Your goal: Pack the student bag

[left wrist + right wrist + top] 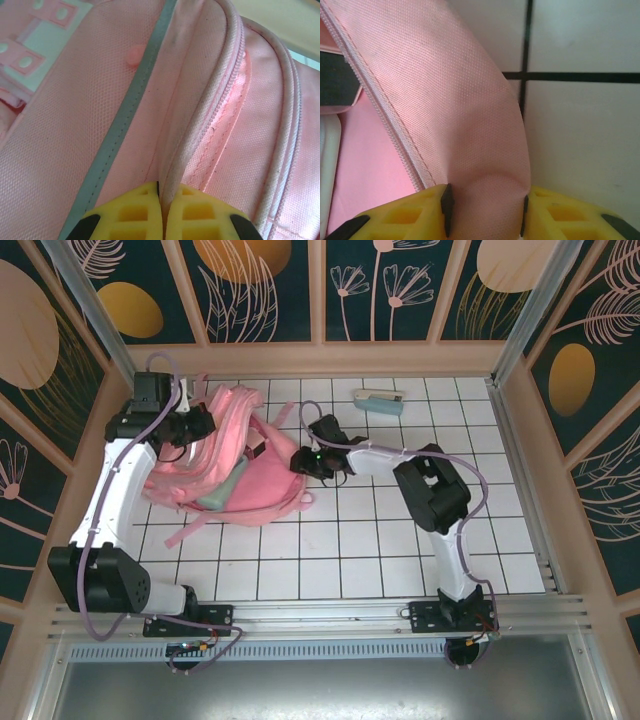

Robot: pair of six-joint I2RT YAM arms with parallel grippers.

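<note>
Slippage is the main risk, IMO. Left pincer point(161, 200) is clenched on a thin piped seam of the student bag point(75, 125), pads pressed almost together w/ only that cord-like edge between them. A zipper point(227, 110) runs away ahead of the tips, and a grey reflective stripe point(131, 102) lies just left of them. Right pincer point(485, 212) is grasping a wider fold of the bag's rim, w/ cloth bunched between the pads, zipper teeth just to the left & bare tiled table point(580, 140) to the right.

From above, the bag lies slumped on the table between the two pincers, held by both.

Likely failure modes:
- Left hold is very shallow. If the arms pull apart to widen the mouth, the seam prob. pops out & the opening folds shut.
- Right hold is on smooth woven cloth. A sideways tug may let it slide thru the pads.
- Nothing pins the bag down, so uneven pulling would likely drag the whole thing across the tiles vs. opening it.
- Hard pulling loads the zipper stitching.
- A pale boxy item point(378, 400) sits well beyond the right pincer. Fetching it means one side lets go, & the soft mouth prob. sags closed.
- A loose strap point(190, 532) on the near side could snag an arm.
</note>
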